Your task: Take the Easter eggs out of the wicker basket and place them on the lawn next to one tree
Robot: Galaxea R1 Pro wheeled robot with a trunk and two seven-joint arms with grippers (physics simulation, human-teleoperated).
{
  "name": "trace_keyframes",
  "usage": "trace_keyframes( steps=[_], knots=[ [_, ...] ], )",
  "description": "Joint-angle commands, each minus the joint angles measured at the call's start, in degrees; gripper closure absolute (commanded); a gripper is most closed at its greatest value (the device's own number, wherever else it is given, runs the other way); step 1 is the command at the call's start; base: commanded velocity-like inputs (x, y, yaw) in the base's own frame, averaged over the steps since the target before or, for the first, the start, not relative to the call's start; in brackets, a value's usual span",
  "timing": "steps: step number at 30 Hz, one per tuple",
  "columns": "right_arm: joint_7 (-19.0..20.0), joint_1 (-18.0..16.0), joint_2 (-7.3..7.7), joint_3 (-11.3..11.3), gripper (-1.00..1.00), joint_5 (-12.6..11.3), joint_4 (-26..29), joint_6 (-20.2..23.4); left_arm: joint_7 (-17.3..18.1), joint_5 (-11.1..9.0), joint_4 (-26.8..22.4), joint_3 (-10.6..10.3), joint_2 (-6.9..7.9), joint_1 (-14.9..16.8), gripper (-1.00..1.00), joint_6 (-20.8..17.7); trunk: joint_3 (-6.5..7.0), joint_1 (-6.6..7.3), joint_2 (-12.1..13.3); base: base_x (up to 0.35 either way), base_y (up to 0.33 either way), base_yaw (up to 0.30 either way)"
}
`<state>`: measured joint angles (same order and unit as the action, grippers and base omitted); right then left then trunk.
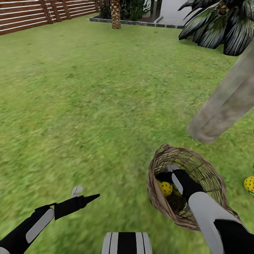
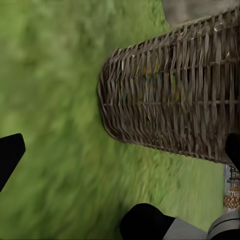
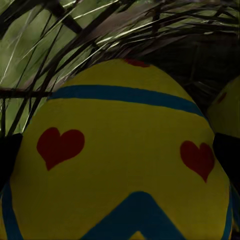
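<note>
Green lawn (image 1: 88,98) all round, fence (image 1: 31,14) at the far left corner, palm (image 1: 218,24) at the far right. Basket (image 1: 160,197) near the front edge of the grass, close to the foot of a grey tree trunk (image 1: 225,102). One egg (image 1: 249,184) already out on the grass beside that trunk; likely one of three done. Right gripper (image 1: 169,174) down inside the basket, fingers either side of a yellow egg (image 3: 120,160), seemingly closing but grip not certain. Second egg (image 3: 227,112) glimpsed beside it. Left gripper (image 1: 83,195) spread wide, holding nothing, low over grass. Two eggs left to move.
</note>
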<state>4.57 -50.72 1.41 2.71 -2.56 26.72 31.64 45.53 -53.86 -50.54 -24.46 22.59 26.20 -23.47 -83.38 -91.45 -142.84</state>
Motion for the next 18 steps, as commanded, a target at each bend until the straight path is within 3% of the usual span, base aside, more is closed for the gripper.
trace_keyframes(
  steps=[1,18],
  knots=[
    [0.0,0.0,0.0,-0.01,1.0,0.01,-0.02,0.0,-0.01,0.01,-0.04,0.02,0.0,0.0,-1.0,-0.05,0.24,0.22,0.42,0.0,0.0,-0.038],
    [0.0,0.0,0.07,-0.06,1.0,0.01,0.0,0.0,0.68,0.03,-1.41,0.03,0.09,0.0,-1.0,-0.71,3.37,3.96,7.24,-0.046,-0.048,-0.001]
  ],
)
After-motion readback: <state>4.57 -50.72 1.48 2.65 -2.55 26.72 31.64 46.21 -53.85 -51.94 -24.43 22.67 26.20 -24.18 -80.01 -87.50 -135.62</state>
